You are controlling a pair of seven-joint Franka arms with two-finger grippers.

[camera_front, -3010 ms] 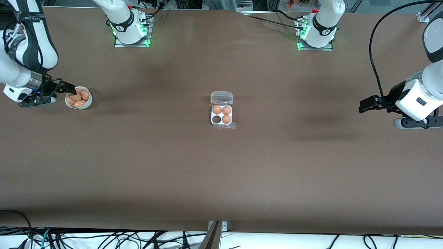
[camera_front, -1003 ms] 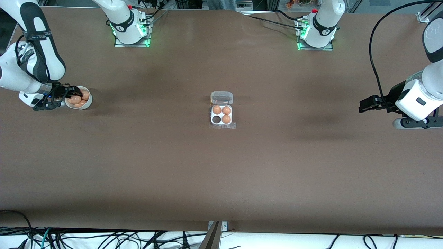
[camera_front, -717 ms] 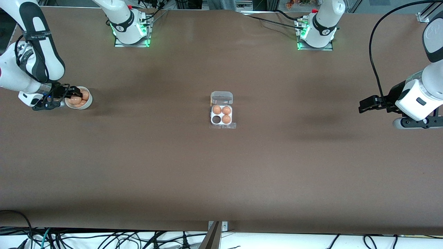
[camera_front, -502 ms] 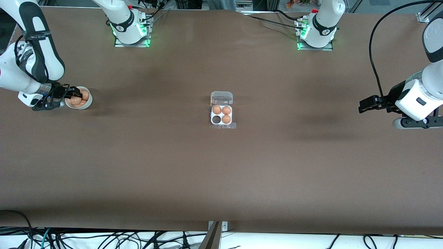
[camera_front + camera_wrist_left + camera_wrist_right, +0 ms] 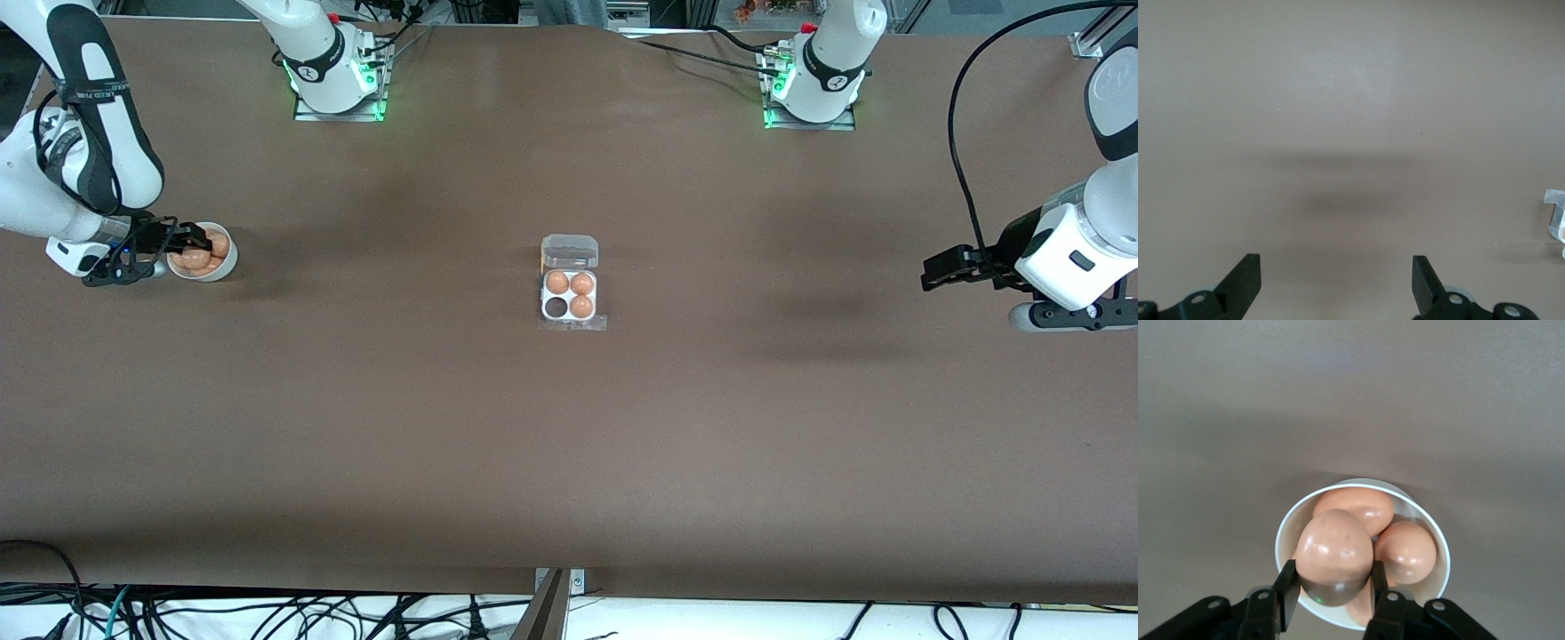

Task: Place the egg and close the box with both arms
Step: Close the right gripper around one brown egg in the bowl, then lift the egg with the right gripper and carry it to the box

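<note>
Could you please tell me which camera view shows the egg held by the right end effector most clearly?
The right wrist view: the egg is in plain sight, pinched between both fingers above the bowl. The front view shows it tiny, partly hidden by the right end effector. The left wrist view misses it.

Left gripper fingers spread wide over bare brown table, box (clear corner only) at frame edge
</note>
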